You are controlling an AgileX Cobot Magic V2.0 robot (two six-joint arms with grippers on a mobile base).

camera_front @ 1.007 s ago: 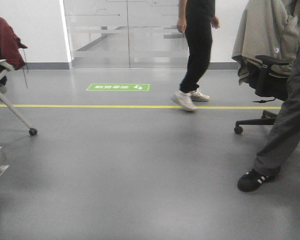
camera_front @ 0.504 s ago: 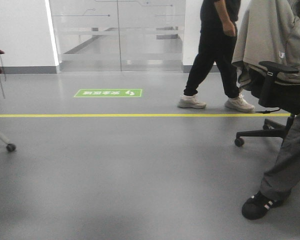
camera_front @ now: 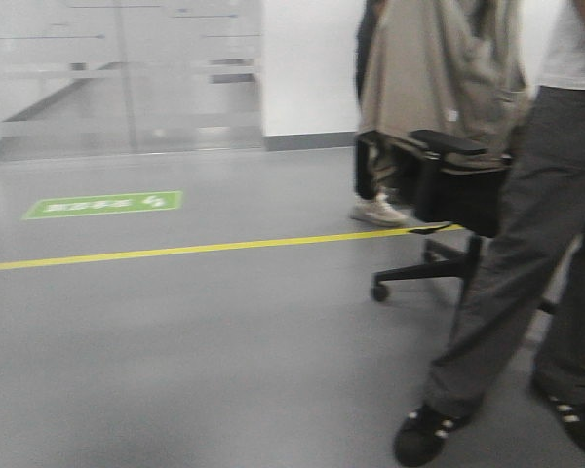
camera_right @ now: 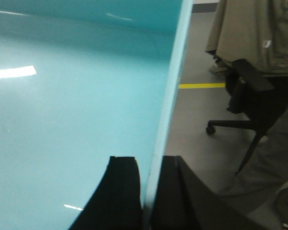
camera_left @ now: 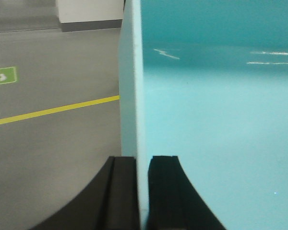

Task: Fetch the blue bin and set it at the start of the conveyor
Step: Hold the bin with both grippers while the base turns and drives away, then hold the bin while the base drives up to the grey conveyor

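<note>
Your blue bin (camera_left: 216, 124) is held by both arms. The left jaws are clenched on one thin wall, with one black pad outside it and one inside. The pale turquoise interior spreads away to the right of those jaws. The right jaws grasp another wall of the bin (camera_right: 62, 96) in the same way, with the tub's inside lying to their left.

Out past the left jaws, on their outer side, you see grey floor (camera_left: 53, 158) crossed by a yellow line (camera_left: 53, 111), with a green floor sign (camera_left: 2, 75) beyond it. Outside the right jaws stands a black office chair (camera_right: 249, 96) draped with a beige jacket (camera_right: 249, 33).

The front view shows that chair (camera_front: 448, 185) beside a person in grey trousers (camera_front: 507, 273) and black shoes. A frosted glass partition (camera_front: 127, 78) stands well behind them.
</note>
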